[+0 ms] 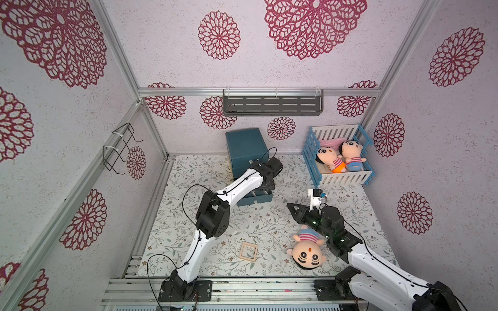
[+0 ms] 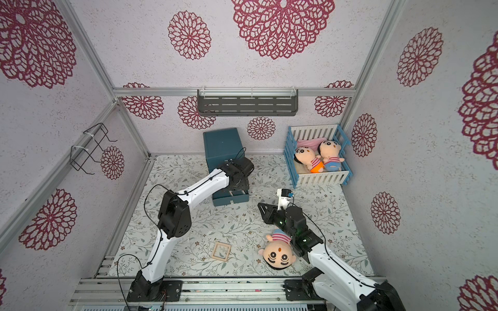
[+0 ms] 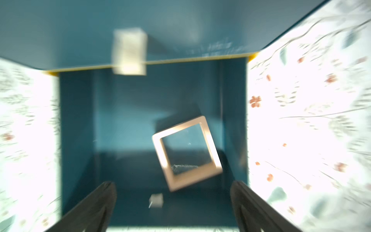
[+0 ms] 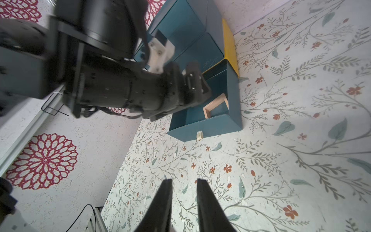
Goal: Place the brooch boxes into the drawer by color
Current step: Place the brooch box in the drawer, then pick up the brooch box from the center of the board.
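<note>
Wood box (image 3: 187, 153) lies tilted in drawer (image 3: 76, 130), apparently free (blurred); L gripper (image 3: 173, 182) spread wide above; R gripper (image 4: 184, 180) slightly parted, empty.

Teal, wood tones, florals
Drawer (image 3: 76, 130) teal; cabinet (image 1: 242, 145) teal, yellow-edged; boxes (image 3: 163, 158) (image 1: 250, 244) pale wood; worktop (image 1: 256, 223) white with grey-green leaves, rust flowers; walls (image 1: 161, 53) pale with crimson rosettes; crib (image 1: 312, 161) blue and white.

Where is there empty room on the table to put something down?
Bare mat lies between the drawer, the wood frame and the doll, and beside the cabinet toward the wire rack. Crowded: the drawer, under the left gripper.
</note>
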{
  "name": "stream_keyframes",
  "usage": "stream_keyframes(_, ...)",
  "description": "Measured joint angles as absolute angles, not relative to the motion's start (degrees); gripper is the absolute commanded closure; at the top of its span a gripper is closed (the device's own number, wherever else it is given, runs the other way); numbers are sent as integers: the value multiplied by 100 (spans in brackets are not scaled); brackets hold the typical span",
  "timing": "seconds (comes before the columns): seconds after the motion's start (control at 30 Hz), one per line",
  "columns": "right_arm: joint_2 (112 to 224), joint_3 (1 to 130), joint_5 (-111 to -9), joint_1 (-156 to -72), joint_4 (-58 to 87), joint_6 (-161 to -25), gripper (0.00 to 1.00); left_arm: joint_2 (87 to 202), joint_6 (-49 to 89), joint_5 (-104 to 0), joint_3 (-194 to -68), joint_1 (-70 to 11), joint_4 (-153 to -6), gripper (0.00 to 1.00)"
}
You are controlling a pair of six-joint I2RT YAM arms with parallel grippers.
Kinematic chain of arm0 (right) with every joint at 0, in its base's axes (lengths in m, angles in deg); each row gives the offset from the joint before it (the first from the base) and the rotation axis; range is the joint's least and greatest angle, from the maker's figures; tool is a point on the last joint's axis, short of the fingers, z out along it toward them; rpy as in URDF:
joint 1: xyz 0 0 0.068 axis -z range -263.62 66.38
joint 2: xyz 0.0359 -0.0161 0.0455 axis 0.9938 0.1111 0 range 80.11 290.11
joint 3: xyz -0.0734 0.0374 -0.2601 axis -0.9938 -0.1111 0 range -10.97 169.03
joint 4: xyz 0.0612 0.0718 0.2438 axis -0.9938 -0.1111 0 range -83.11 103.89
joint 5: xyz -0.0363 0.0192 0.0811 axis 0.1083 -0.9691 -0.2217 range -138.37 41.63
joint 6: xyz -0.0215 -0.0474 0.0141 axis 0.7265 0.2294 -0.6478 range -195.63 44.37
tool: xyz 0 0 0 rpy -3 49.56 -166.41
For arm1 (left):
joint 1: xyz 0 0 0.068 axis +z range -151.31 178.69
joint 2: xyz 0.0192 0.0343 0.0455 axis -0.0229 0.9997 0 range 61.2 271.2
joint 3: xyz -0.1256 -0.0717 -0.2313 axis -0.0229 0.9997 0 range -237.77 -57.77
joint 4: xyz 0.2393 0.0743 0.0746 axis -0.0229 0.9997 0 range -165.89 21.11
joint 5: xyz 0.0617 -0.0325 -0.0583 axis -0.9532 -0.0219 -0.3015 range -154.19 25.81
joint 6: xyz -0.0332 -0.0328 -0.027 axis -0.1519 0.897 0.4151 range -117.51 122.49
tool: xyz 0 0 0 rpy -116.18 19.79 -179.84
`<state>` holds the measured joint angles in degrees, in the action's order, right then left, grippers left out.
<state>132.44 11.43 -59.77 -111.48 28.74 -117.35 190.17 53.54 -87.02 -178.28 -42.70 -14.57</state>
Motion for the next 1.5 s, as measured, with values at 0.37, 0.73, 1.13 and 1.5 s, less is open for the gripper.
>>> stream_keyframes(0.37, 13041, 1143, -6097, -11220, 2380, -11103, 72, 16409, 4958, -8547, -15023, -5168, -2025, 4)
stream_keyframes(0.73, 12766, 1143, -6012, -12116, 1927, -10758, 72, 15646, 5244, -8306, -13131, -6416, -2123, 1)
stream_keyframes(1.13, 12034, 1051, -6032, -12335, 1453, -10709, 72, 15517, 5817, -8143, -12359, -6768, -2493, 1)
stream_keyframes(1.5, 11935, 1044, -6222, -12641, 743, -10731, 73, 15338, 6106, -7924, -11732, -6834, -2729, 3)
